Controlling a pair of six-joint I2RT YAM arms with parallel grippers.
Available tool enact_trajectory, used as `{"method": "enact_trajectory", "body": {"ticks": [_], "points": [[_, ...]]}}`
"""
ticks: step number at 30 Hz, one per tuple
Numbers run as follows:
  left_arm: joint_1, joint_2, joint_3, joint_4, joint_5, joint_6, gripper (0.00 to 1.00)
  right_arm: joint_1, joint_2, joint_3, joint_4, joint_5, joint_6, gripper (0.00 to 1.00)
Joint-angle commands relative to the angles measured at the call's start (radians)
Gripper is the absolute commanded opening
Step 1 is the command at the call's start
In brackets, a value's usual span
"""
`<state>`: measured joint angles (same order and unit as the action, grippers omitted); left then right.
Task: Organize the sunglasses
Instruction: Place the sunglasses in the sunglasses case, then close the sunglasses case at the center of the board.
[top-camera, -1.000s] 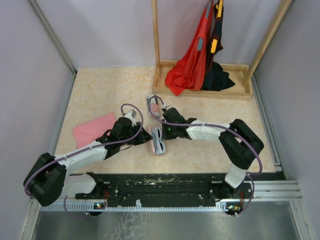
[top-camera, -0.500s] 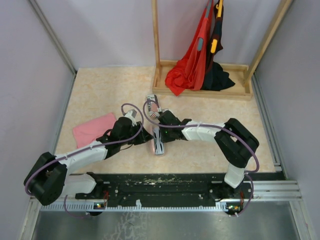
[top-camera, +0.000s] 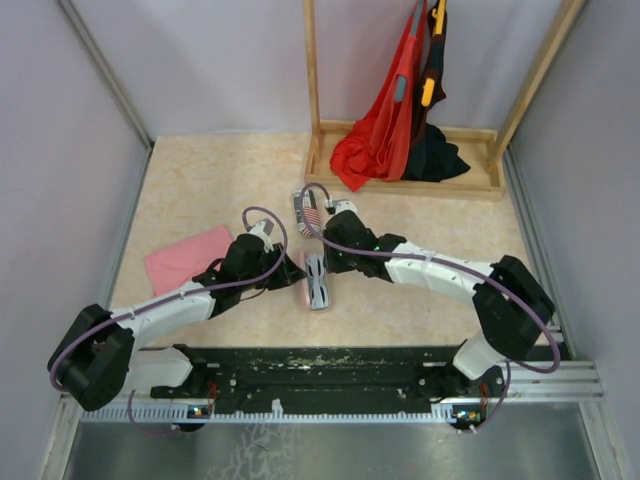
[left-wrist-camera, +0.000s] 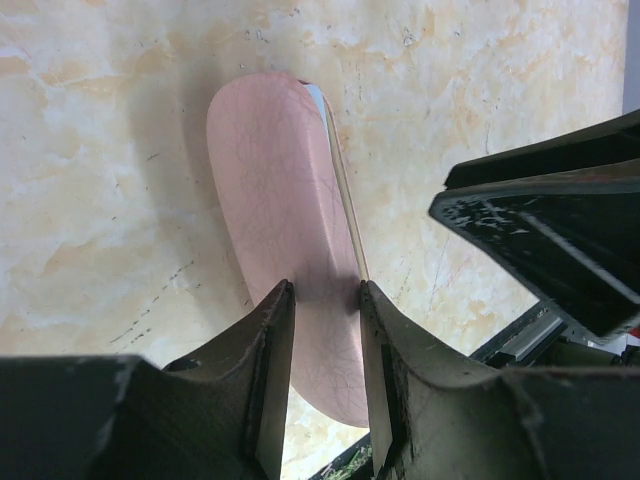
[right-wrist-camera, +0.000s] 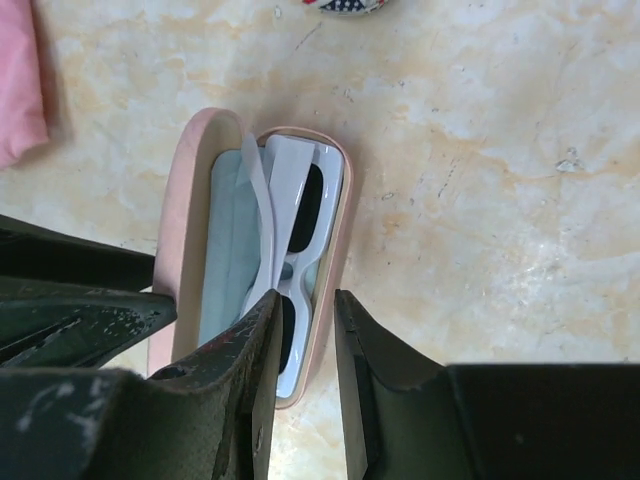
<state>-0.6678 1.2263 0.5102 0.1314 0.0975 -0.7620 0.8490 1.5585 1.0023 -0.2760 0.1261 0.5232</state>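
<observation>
The white-framed sunglasses (top-camera: 318, 286) with dark lenses lie folded in the open pink case (top-camera: 306, 276). In the right wrist view the sunglasses (right-wrist-camera: 300, 215) rest on a pale blue lining in the case (right-wrist-camera: 188, 210). My left gripper (top-camera: 292, 272) is shut on the case's raised pink lid (left-wrist-camera: 285, 200), which runs between its fingers (left-wrist-camera: 272, 340). My right gripper (top-camera: 323, 257) hovers beside the case's far end, slightly open and empty (right-wrist-camera: 305, 300). The thin grey-framed pair is out of view.
A flag-printed case (top-camera: 308, 213) lies just behind the pink case; its edge shows in the right wrist view (right-wrist-camera: 345, 4). A pink cloth (top-camera: 188, 257) lies at the left. A wooden rack (top-camera: 400, 180) with a red bag stands at the back.
My right arm has swung its elbow out to the right and its gripper has drawn back a little from the case. The left gripper and the case have stayed put.
</observation>
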Motion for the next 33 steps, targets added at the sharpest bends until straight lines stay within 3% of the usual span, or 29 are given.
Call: {"method": "enact_trajectory", "body": {"ticks": [1,4,13,20,33], "points": [[-0.006,-0.012,0.027,-0.024,0.003,0.018,0.38,-0.02,-0.086,-0.045,0.054,0.044,0.018,0.26],[-0.006,-0.011,0.034,-0.03,0.006,0.021,0.38,-0.067,-0.094,-0.107,0.114,-0.017,0.04,0.21],[-0.006,-0.021,0.054,-0.064,-0.003,0.033,0.42,-0.109,0.002,-0.168,0.219,-0.129,0.06,0.21],[-0.012,-0.014,0.077,-0.081,-0.002,0.035,0.46,-0.109,0.07,-0.173,0.271,-0.19,0.069,0.09],[-0.036,0.011,0.079,-0.079,-0.025,0.03,0.41,-0.109,0.122,-0.192,0.333,-0.252,0.085,0.02]]}}
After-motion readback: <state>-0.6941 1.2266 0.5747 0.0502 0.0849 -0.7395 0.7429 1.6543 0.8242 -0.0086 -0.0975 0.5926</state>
